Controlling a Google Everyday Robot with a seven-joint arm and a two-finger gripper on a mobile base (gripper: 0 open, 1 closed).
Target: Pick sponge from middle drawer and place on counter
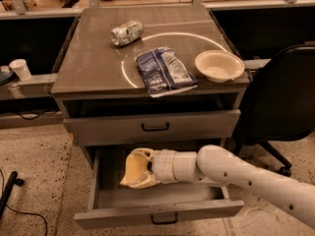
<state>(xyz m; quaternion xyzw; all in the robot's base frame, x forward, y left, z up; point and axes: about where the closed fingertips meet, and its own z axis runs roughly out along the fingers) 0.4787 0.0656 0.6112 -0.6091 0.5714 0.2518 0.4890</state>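
The middle drawer is pulled open at the bottom of the cabinet. My gripper reaches into it from the right on a white arm. Its fingers are shut on the pale yellow sponge and hold it well above the drawer floor, at the drawer's left side. The counter is the grey-brown cabinet top with a thin white circle line, above and behind the gripper.
On the counter lie a crushed can, a blue-and-white snack bag and a white bowl. The upper drawer overhangs the gripper. A black chair stands at the right. A paper cup sits on a ledge at the left.
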